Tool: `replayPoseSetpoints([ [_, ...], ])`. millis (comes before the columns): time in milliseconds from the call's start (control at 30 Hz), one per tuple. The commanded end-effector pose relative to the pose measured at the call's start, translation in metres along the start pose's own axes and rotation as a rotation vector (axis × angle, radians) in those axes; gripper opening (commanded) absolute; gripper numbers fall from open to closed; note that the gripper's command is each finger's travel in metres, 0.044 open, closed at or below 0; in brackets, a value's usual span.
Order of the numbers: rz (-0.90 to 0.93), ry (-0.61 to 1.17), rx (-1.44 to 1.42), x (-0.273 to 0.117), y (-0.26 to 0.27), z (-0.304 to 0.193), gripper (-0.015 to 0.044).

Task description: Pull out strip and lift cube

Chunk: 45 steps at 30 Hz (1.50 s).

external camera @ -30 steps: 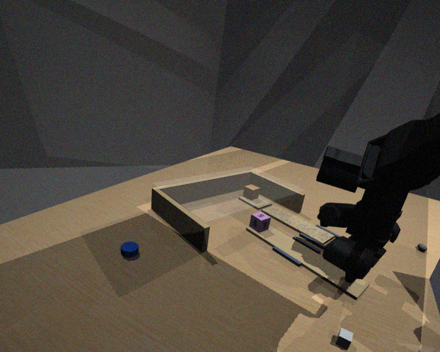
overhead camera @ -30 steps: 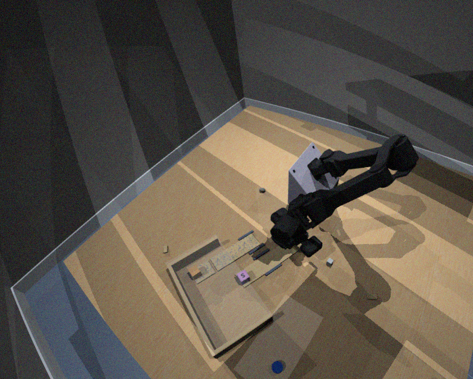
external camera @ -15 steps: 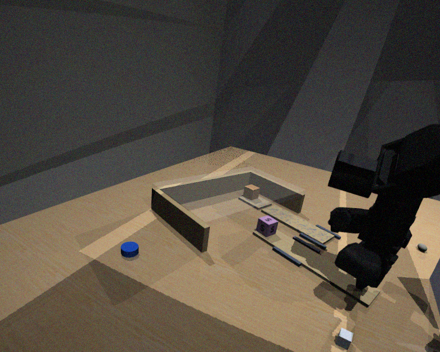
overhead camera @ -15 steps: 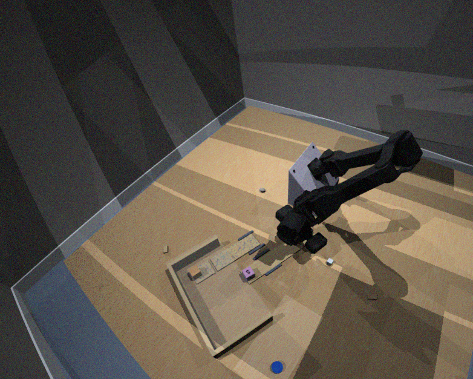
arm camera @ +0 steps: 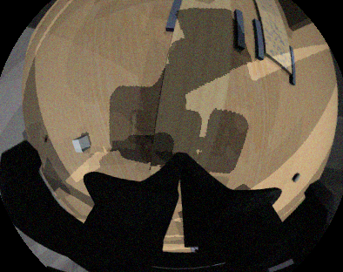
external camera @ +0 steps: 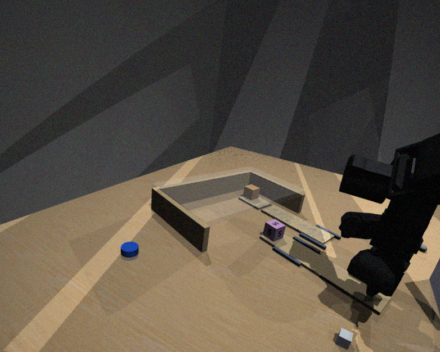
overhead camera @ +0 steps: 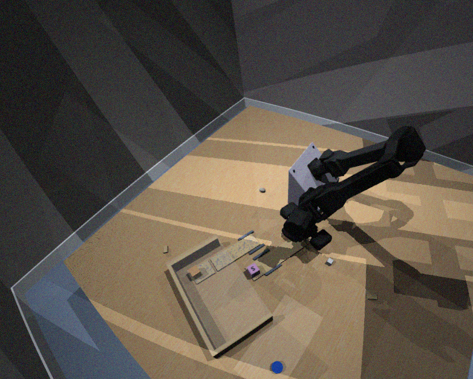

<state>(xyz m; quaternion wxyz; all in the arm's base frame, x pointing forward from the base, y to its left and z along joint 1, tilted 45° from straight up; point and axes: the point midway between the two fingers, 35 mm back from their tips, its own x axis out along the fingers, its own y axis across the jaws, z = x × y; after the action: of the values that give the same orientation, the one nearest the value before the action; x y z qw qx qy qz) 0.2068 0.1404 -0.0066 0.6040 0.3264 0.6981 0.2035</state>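
Labelled cube (overhead camera: 252, 269) (external camera: 274, 230) rides its strip (overhead camera: 276, 257) (external camera: 333, 270) (arm camera: 178, 78) outside the tray (overhead camera: 191, 307) (external camera: 179, 219) holding an orange cube (overhead camera: 194, 272) (external camera: 251, 192), the gripper (overhead camera: 306, 240) (external camera: 372, 293) (arm camera: 181, 156) closed.

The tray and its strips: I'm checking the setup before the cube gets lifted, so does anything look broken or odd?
Yes: the speckled strip is split, with a gap between it and the short piece under the orange block. Nothing else stands out.

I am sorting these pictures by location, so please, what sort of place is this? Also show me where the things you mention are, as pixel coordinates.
Probably a robot test bench: a black arm (overhead camera: 352, 189) (external camera: 409, 212) stands over a wooden table, with a low-walled tray (overhead camera: 192, 312) (external camera: 178, 213) and a letter-marked cube (overhead camera: 253, 269) (external camera: 274, 230).
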Motion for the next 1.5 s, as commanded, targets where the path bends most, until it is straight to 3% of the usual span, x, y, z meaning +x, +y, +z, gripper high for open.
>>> replayPoseSetpoints([
  [0,-0.004,0.033,0.011,0.005,-0.003,-0.016,0.0000],
  [1167,-0.004,0.033,0.011,0.005,-0.003,-0.016,0.0000],
  [1367,-0.007,0.030,0.009,-0.040,0.000,-0.004,0.0000],
  [1467,-0.007,0.032,0.010,-0.041,0.000,-0.004,0.0000],
])
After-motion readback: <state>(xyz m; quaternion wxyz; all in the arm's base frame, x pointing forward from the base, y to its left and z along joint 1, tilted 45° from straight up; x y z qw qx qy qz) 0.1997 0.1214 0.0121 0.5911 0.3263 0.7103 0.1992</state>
